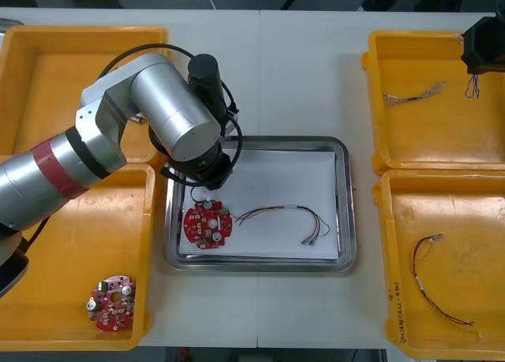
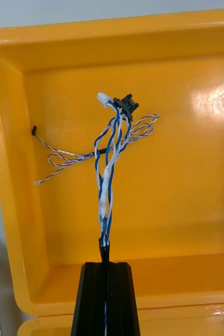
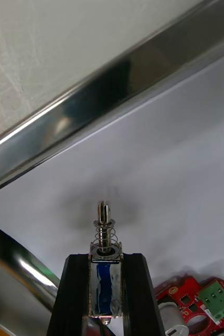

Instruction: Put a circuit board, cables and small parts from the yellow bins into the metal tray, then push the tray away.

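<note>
1. The light table (image 1: 300, 70) spans the front view, and the floor beyond its far edge is dark.
2. The left arm (image 1: 150, 110), silver with a red band, reaches in from the left edge over the two left bins. Its elbow is bent and its wrist points down at the tray's left part.
3. Four yellow bins stand at the sides: left far bin (image 1: 47, 78), left near bin (image 1: 47, 244), right far bin (image 1: 426, 141) and right near bin (image 1: 473, 220).
4. The metal tray (image 1: 345, 212), white inside, lies between them.
5. The right gripper (image 2: 105, 265) hangs above the right far bin. Its fingers are pressed almost together, pinching a twisted blue and white cable (image 2: 109, 173) that hangs from them.
6. A circuit board (image 1: 207, 224) lies in the tray's near-left corner, and a second circuit board (image 1: 112, 301) lies in the left near bin.
7. A red and yellow cable (image 1: 284, 212) curves across the tray beside the board. A thin cable (image 1: 414, 94) lies in the right far bin and a dark cable (image 1: 430, 283) in the right near bin.
8. The left gripper (image 3: 105, 257) is over the tray's white inside, just beside the board. Its fingers clamp a small metal part (image 3: 105, 231), whose spring and pin stick out past the fingertips.
</note>
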Controlling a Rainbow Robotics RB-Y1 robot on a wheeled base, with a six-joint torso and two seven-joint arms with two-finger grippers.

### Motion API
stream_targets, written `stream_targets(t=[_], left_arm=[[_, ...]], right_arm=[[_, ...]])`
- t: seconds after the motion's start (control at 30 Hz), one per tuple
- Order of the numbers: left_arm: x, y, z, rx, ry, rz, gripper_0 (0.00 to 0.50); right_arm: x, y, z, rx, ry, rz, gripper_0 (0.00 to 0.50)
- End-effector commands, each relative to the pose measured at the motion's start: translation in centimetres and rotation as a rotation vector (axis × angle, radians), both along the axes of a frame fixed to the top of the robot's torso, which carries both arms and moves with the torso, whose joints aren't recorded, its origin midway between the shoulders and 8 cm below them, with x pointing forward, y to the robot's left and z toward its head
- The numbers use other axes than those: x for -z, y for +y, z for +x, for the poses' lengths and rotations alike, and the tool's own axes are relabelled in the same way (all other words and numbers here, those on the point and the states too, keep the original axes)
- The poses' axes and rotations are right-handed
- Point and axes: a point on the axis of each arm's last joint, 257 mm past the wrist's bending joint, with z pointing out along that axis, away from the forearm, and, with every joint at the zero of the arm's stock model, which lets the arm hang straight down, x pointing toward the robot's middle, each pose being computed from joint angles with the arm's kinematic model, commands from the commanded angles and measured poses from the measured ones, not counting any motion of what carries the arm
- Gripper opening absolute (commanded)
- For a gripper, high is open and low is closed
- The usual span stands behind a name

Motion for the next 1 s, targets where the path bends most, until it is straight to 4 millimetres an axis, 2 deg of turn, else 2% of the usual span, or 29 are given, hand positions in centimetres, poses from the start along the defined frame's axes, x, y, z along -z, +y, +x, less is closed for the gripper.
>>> stream_targets(t=[0.03,0.1,0.17,0.2,0.23,0.27,0.5,0.63,0.83,1.0], left_arm=[[-1.8,-2.4,0.7,-0.001,-0.044,-0.03,0.003],[-1.8,-2.5,0.6,0.001,-0.044,-0.032,0.015],[-1.7,-2.5,0.6,0.001,-0.041,-0.031,0.264],[-1.7,-2.5,0.6,0.0,-0.042,-0.032,0.327],[-1.7,-2.5,0.6,0.002,-0.042,-0.032,0.45],[-1.7,-2.5,0.6,0.001,-0.042,-0.033,0.5],[-1.8,-2.6,0.6,-0.002,-0.04,-0.038,0.5],[-2.5,-2.4,0.7,-0.014,-0.048,-0.05,0.5],[-6.2,-2.0,0.5,-0.052,-0.041,-0.106,0.5],[-10.3,-0.5,0.3,-0.08,-0.046,-0.145,0.5]], right_arm=[[-1.8,-1.5,-0.4,-0.015,-0.037,-0.047,0.0],[-1.7,-1.5,-0.4,-0.015,-0.036,-0.047,0.0],[-1.8,-1.5,-0.4,-0.016,-0.037,-0.047,0.0],[-1.8,-1.5,-0.4,-0.015,-0.037,-0.047,0.0],[-1.8,-1.5,-0.4,-0.016,-0.037,-0.047,0.0],[-1.8,-1.5,-0.4,-0.016,-0.037,-0.047,0.0],[-1.8,-1.5,-0.4,-0.015,-0.037,-0.046,0.0],[-1.8,-1.5,-0.4,-0.016,-0.037,-0.047,0.0],[-1.8,-1.3,-0.4,-0.022,-0.04,-0.044,0.0],[-2.2,-0.5,-0.4,-0.056,-0.052,-0.047,0.0]])
